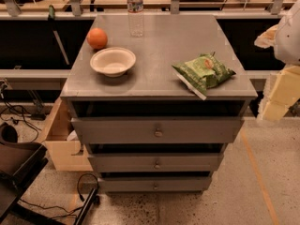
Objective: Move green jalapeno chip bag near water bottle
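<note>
Chip bag [204, 70] left of hand [281, 95], seemingly apart.

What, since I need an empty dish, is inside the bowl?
The bowl shows only its bare inside; what lies beneath it is covered. The gripper sits at the right edge.

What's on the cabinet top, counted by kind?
Orange: 1
Bowl: 1
Water bottle: 1
Green jalapeno chip bag: 1
Total: 4
Not counted: the gripper, at the right edge of the view, off the cabinet top.
</note>
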`<action>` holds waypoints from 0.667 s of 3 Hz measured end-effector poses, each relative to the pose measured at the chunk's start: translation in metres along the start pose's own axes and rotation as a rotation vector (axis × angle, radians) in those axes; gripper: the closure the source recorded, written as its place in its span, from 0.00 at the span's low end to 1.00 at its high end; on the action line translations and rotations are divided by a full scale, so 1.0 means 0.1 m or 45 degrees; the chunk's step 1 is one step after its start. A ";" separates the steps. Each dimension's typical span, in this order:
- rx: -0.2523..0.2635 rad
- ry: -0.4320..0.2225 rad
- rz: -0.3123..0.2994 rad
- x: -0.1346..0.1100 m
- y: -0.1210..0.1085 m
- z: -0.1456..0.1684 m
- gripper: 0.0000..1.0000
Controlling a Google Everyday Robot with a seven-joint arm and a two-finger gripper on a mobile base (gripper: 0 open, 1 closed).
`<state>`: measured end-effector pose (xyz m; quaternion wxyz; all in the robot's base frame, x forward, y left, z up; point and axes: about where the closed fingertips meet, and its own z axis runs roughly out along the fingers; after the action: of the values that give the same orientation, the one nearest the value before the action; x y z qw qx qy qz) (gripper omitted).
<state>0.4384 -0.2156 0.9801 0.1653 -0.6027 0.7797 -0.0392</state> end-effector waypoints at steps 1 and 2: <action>0.000 0.000 0.000 0.00 0.00 0.00 0.00; 0.071 -0.068 0.064 -0.02 -0.17 0.05 0.00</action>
<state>0.4565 -0.2181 0.9798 0.2037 -0.5788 0.7886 -0.0408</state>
